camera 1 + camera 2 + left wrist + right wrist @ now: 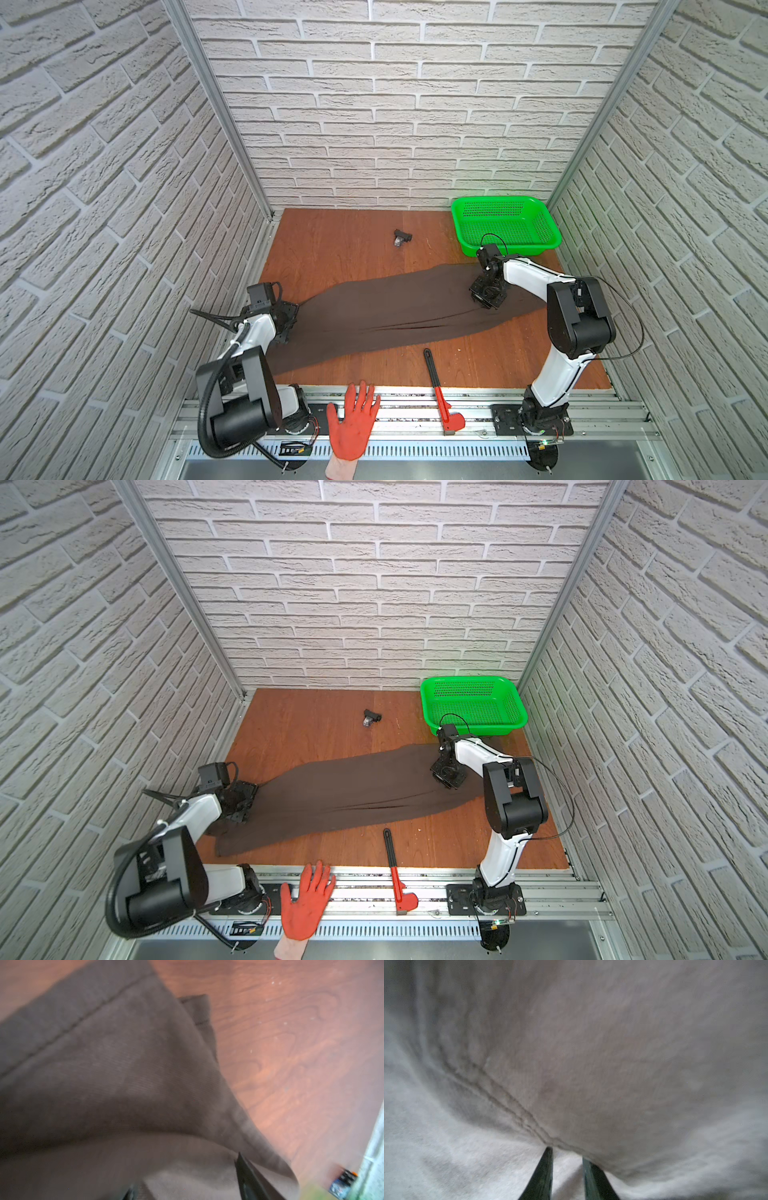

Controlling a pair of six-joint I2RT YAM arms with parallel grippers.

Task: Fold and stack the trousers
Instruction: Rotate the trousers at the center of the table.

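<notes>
A: Where do the trousers lie?

B: Flat on the wooden table, stretched slantwise from the near left corner to the far right. Their far end stops just short of the green basket. In the left wrist view a second layer peeks out from under the top hem, so I judge the legs already laid one on the other.

A: And the grippers?

B: The right gripper is down on the cloth near the right end. Its wrist view shows the fingertips drawn close with a seamed ridge nipped between them, the cloth puckering toward the tips. The left gripper sits at the hem end with its jaws wide apart — cloth is heaped between and over the fingers, but nothing clamps it.

A: So which step?

B: Taking hold of both ends for the end-to-end fold, I'd say. The left needs to close on both hem layers together. Then one end should be lifted and carried over to meet the other, edges matched.

A: Anything in the way?

B: The red-and-black wrench lies near the trousers' near edge — the carried cloth should pass clear of it.
</notes>
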